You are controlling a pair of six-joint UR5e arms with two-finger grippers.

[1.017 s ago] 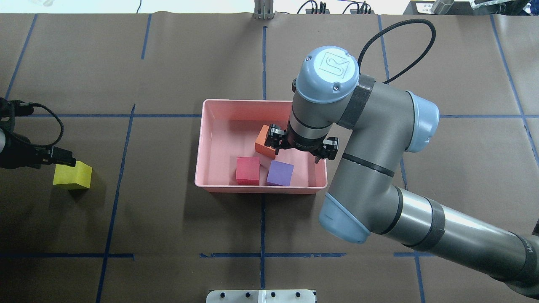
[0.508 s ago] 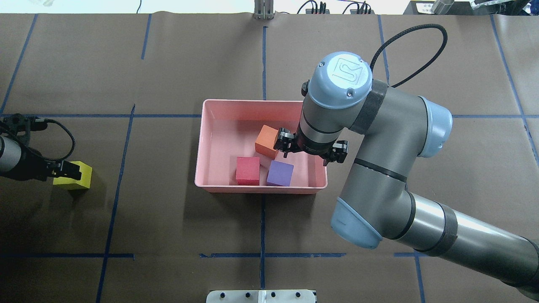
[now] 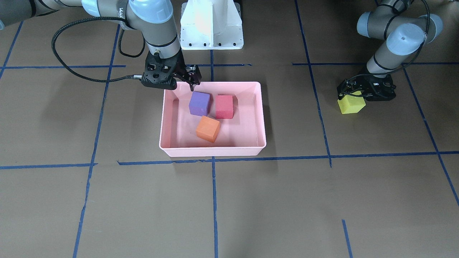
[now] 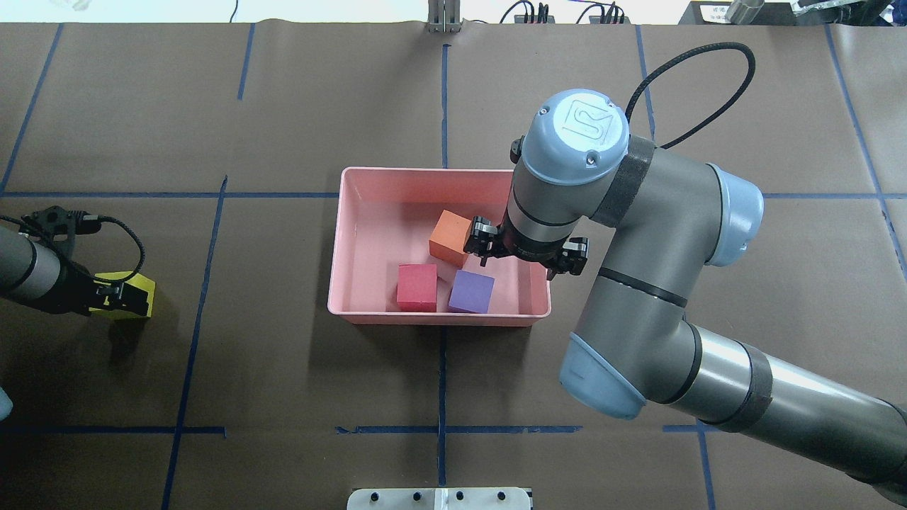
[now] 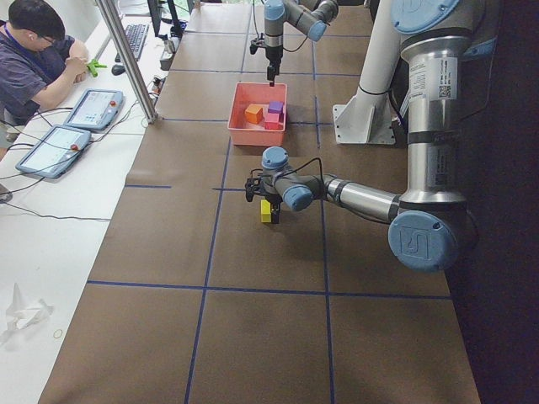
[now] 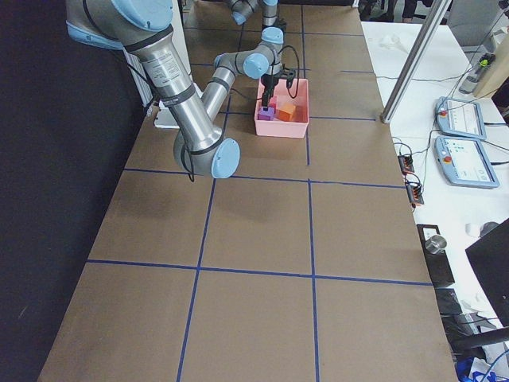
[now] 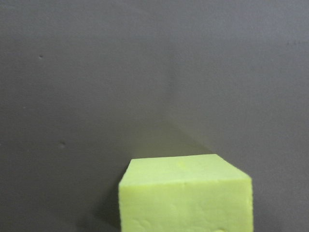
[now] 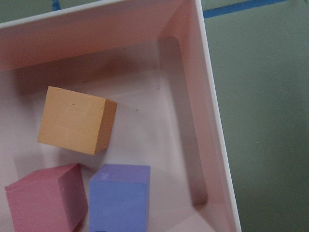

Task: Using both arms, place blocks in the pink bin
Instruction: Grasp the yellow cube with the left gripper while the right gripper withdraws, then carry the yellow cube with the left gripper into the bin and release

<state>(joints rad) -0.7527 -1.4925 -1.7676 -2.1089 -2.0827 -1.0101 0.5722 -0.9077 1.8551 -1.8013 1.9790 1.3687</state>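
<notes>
- I count four blocks: one orange block (image 4: 451,237), one pink-red block (image 4: 417,286), one purple block (image 4: 472,291) and one yellow-green block (image 3: 351,104).
- Three blocks lie in the bin, and one lies outside it.
- One pink bin (image 4: 397,175).
- Two arms, both mine: left arm (image 4: 28,273) and right arm (image 4: 638,212).
- One person (image 5: 34,50) sits at the side bench.
- Two tablets (image 5: 94,105) lie there.

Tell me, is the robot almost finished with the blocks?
Three done: the orange foam cube, pink-red foam cube and purple foam cube sit in the pale pink plastic bin. The left claw is at the yellow-green foam cube outside it; that one must go in.
</notes>
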